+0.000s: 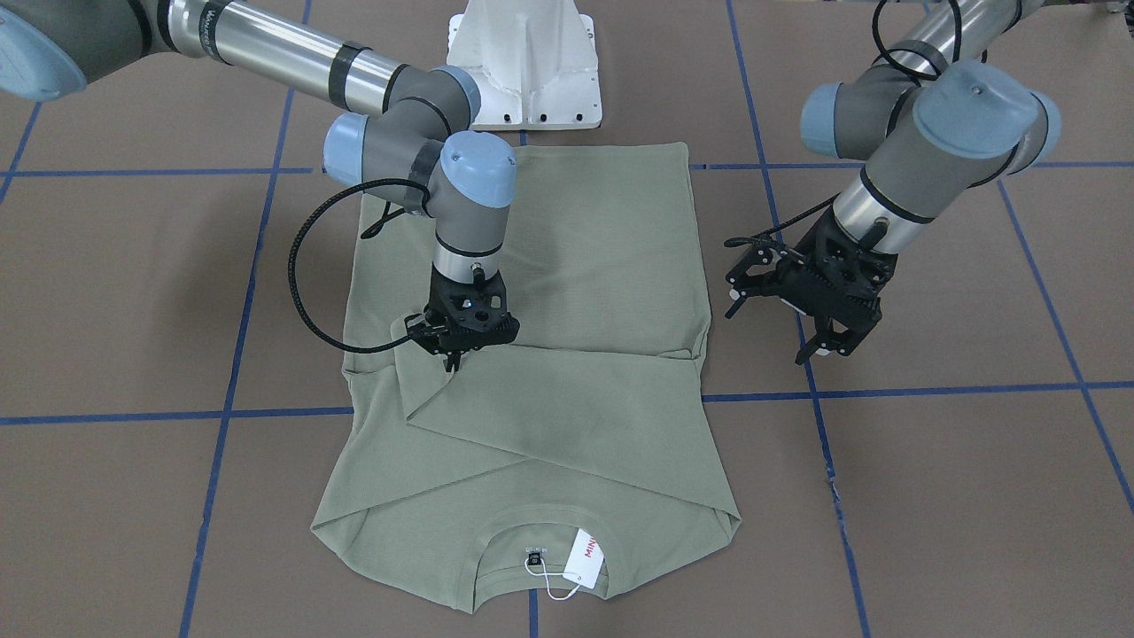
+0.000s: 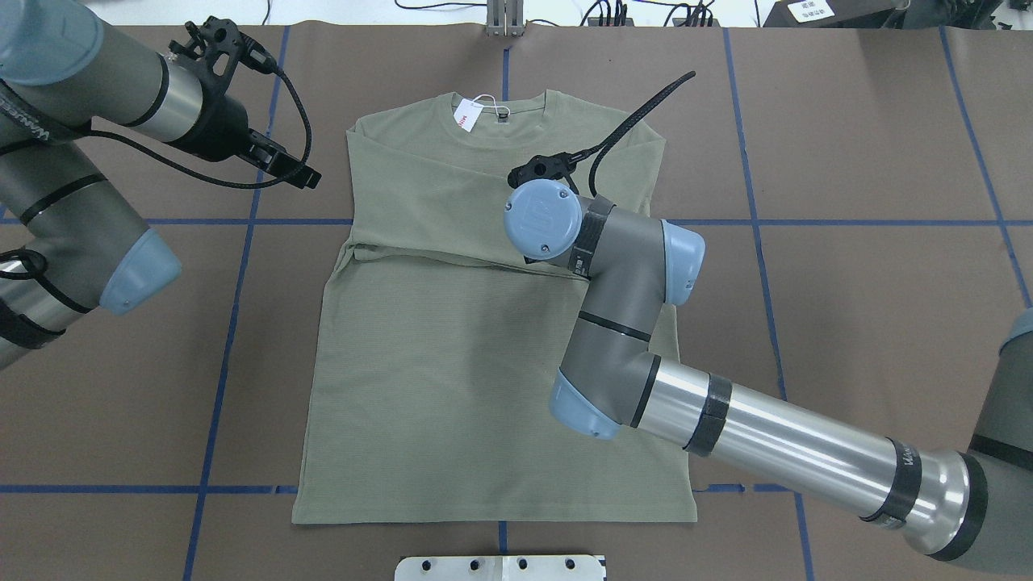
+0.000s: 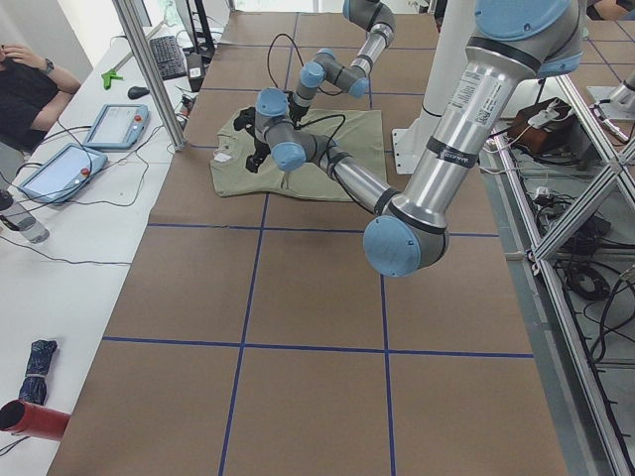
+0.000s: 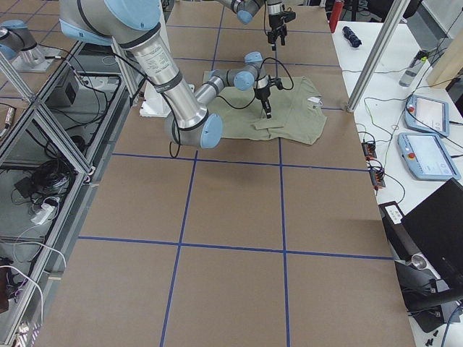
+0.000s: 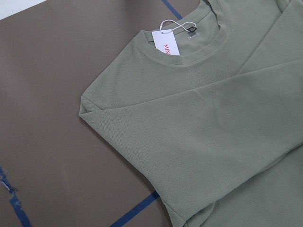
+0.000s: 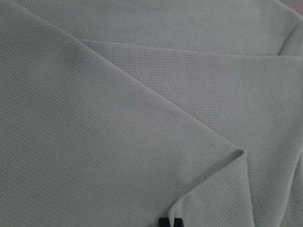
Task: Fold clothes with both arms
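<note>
The pale olive-green shirt (image 1: 567, 266) lies flat on the brown table, collar away from the robot, with its sleeves folded across the chest. It also shows in the overhead view (image 2: 452, 363). The white hang tag (image 1: 586, 556) with red lettering lies at the collar. My right gripper (image 1: 452, 357) stands upright on the shirt's chest, shut on the end of a folded sleeve. In the right wrist view its tips (image 6: 170, 222) pinch puckered fabric. My left gripper (image 1: 831, 347) is open and empty, above bare table beside the shirt's shoulder.
The white pedestal base (image 1: 527, 62) stands just behind the shirt's hem. Blue tape lines (image 1: 221, 412) cross the brown table. A seated operator (image 3: 25, 89), tablets (image 3: 114, 124) and a metal post (image 3: 149, 69) are at the far edge.
</note>
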`<state>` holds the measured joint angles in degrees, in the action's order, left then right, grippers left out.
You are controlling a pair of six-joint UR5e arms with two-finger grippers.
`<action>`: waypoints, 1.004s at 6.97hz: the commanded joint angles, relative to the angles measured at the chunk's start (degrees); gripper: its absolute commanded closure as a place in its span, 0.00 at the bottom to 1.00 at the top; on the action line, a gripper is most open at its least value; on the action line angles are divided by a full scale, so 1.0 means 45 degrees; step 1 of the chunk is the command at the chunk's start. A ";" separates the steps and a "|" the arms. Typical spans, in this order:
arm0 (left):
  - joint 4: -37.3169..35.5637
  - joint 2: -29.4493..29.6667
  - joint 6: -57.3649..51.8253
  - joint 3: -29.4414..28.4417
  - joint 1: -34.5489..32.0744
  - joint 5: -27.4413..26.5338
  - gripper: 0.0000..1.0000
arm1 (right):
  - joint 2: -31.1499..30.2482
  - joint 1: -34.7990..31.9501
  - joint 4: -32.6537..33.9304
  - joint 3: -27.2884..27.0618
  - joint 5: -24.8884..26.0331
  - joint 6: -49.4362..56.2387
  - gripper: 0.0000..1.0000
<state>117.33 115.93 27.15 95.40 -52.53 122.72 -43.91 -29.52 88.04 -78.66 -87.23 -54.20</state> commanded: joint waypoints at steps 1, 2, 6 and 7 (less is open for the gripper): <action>0.0000 0.0000 0.0156 0.0012 0.0013 -0.0006 0.00 | -0.0123 -0.0254 0.0005 -0.0175 0.0010 0.0109 1.00; 0.0116 -0.0019 0.0254 0.0012 0.0032 -0.0026 0.00 | -0.0704 -0.0507 0.0005 -0.0717 -0.0010 0.0613 1.00; 0.0586 0.0000 0.1017 -0.0105 0.0071 -0.0045 0.00 | -0.2408 -0.1290 -0.0053 -0.2051 -0.0030 0.2900 1.00; 0.0586 0.0000 0.1017 -0.0086 0.0071 -0.0045 0.00 | -0.2583 -0.1310 -0.0130 -0.2051 -0.0010 0.3096 1.00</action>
<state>119.93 115.92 31.58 94.93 -52.22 122.52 -54.54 -35.12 87.76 -87.68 -87.38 -41.71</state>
